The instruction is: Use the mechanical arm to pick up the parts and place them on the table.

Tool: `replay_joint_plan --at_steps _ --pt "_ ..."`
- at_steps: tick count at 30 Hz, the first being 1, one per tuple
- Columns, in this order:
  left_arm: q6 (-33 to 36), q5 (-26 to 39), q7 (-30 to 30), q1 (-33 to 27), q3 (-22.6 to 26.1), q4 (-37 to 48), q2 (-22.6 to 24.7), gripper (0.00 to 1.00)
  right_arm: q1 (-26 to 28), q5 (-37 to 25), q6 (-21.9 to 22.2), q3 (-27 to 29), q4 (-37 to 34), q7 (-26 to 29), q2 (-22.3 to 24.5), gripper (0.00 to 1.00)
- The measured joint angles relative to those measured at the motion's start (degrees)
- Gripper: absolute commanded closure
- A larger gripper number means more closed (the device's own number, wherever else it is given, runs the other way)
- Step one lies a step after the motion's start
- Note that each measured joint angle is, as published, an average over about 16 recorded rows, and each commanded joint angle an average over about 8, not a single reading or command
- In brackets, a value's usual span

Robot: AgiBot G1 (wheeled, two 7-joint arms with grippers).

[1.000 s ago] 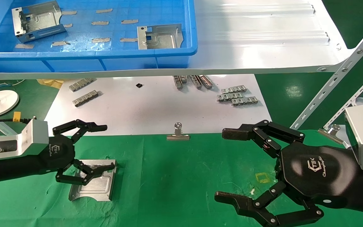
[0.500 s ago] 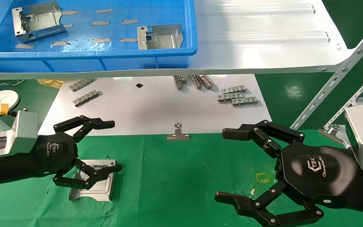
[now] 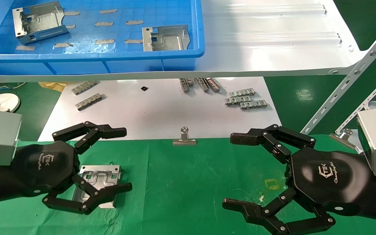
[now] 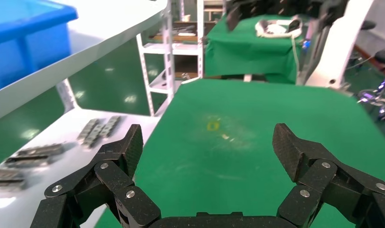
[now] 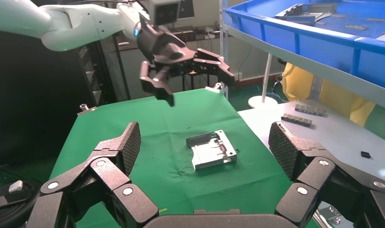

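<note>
Since a second ago the left pincer (image 3: pixel 88 168) has lifted clear of the bracket (image 3: pixel 98 183) and drawn back toward the robot, its fingers spread wide and empty above it. The bracket lies flat on the green bench (image 3: pixel 188 182), silver-grey with raised ridges, cut-outs and an upturned holed flange on its far edge. The right pincer (image 3: pixel 237 173) hangs over the bench's right side, fingers wide apart, holding nothing. A binder clip (image 3: pixel 184 138) sits at the cloth's far edge, beside a white sheet (image 3: pixel 162 111) carrying small metal strips (image 3: pixel 245 99). Overhead, a white shelf (image 3: pixel 273 39) bears a blue bin (image 3: pixel 109 62) with two more brackets (image 3: pixel 39 21).
</note>
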Motion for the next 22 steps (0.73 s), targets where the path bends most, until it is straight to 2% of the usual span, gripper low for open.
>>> replay_joint_plan --at_steps 11,22 --pt "-0.9 -2.6 -9.0 4.9 -4.9 -11.3 -2.1 0.0 0.0 0.0 0.0 0.0 0.0 0.0 0.0 0.0" --pt "-1.3 -3.6 -12.0 6.8 -6.9 -15.7 -2.9 0.0 0.0 0.0 0.0 0.0 0.0 0.0 0.0 0.0"
